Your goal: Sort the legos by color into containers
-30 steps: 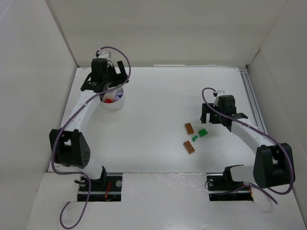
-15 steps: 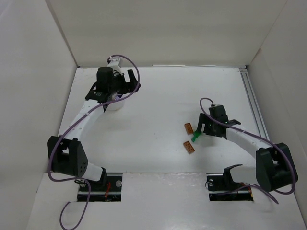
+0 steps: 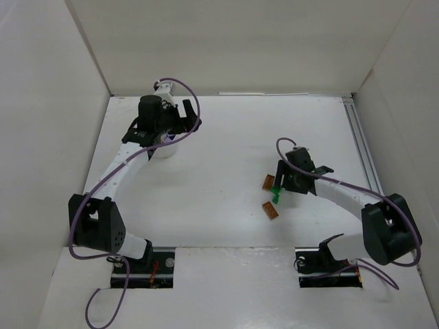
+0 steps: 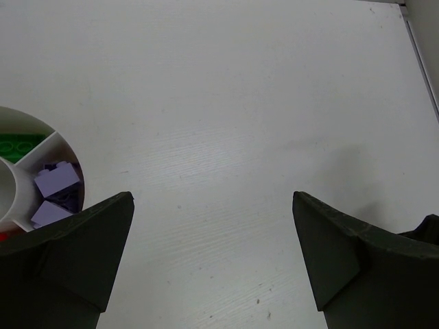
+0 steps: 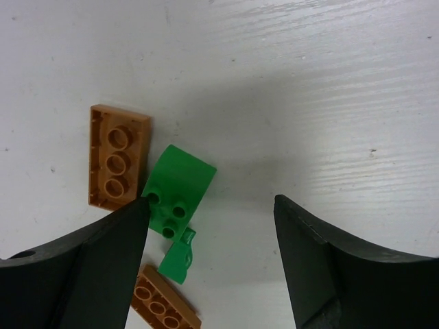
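A robotics lab test cell: a bare white tabletop (image 3: 226,140) boxed in on three sides by plain white panels (image 3: 233,44), with a left arm (image 3: 120,164) and a right arm (image 3: 346,195) bolted side by side at its near edge, purple cables (image 3: 184,85) looping off the arms, a metal rail (image 3: 360,137) along the right edge, all filmed from above

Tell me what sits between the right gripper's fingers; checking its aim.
Right wrist view: a green brick, a smaller green piece and a brown brick's end, near one finger.
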